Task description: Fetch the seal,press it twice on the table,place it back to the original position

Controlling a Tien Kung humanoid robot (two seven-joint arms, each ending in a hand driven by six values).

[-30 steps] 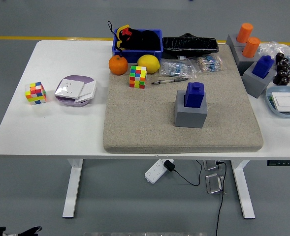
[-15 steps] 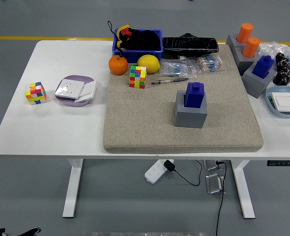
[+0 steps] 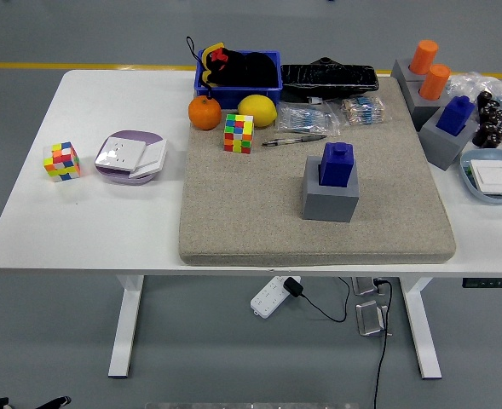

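Note:
A blue seal [image 3: 337,163] stands upright in a grey block holder [image 3: 330,200] right of centre on the beige felt mat [image 3: 259,221]. A second blue seal [image 3: 454,112] sits in its own grey holder [image 3: 442,145] at the table's right edge. Two orange seals [image 3: 423,55] [image 3: 435,81] stand in holders behind it. Only a dark sliver with pale tips, my left hand [image 3: 25,402], shows at the bottom left corner, below the table and far from the seals. My right hand is out of view.
On the mat's far side lie an orange [image 3: 204,112], a lemon [image 3: 256,110], a colour cube [image 3: 239,133], a pen [image 3: 293,141] and bagged items. A blue bin [image 3: 238,72] stands behind. Another cube [image 3: 61,161] and a purple dish [image 3: 130,156] sit left, a pale blue plate [image 3: 493,177] right.
The sliver of my left hand at the bottom left corner has barely moved. Nothing on the table has moved.

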